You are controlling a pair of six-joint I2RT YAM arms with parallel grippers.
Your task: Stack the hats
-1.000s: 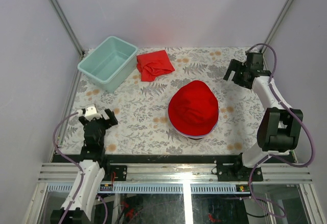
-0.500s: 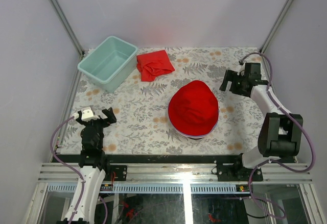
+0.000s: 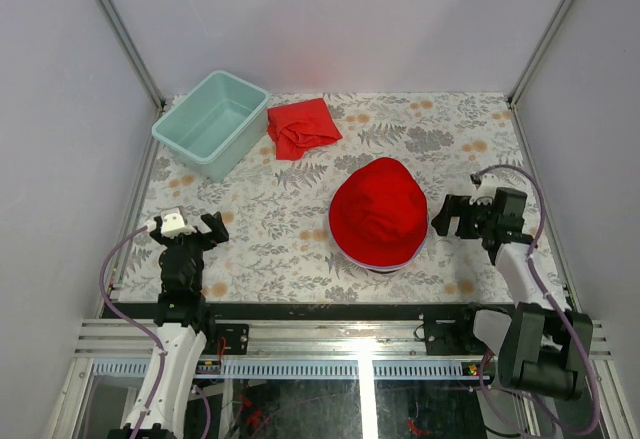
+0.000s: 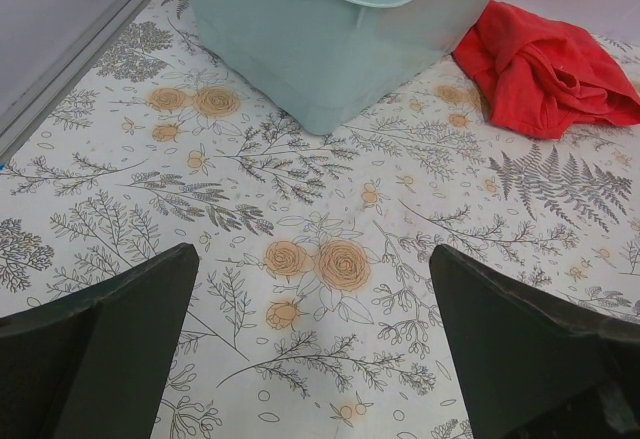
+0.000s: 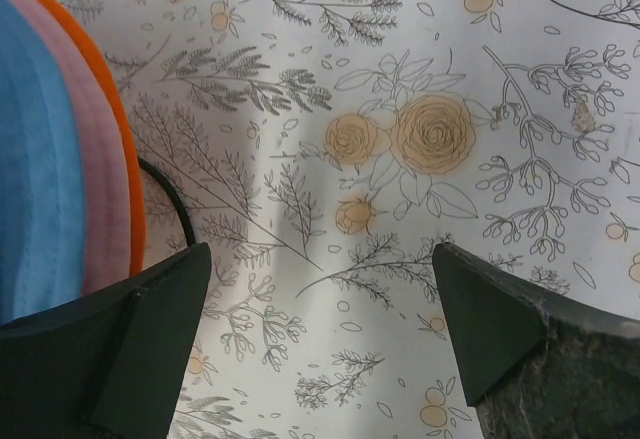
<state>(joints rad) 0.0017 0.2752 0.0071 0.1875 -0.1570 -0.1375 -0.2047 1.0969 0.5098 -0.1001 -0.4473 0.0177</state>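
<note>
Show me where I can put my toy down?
Bare flowered tabletop lies beyond the stack of fabric bucket hats, right of the crumpled red cloth, and between the stack and the left end effector. Crowded: the far left, mint plastic tub beside the cloth.

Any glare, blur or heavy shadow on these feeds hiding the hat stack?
Top external: even light, sharp; red fabric bucket hat clear, one glare patch on the metal rail. Left wrist: sharp across the floral tablecloth, no glare. Right wrist: sharp; blue hat brim, pink hat brim and orange hat brim distinct, faint shadow on the tablecloth beside them.
</note>
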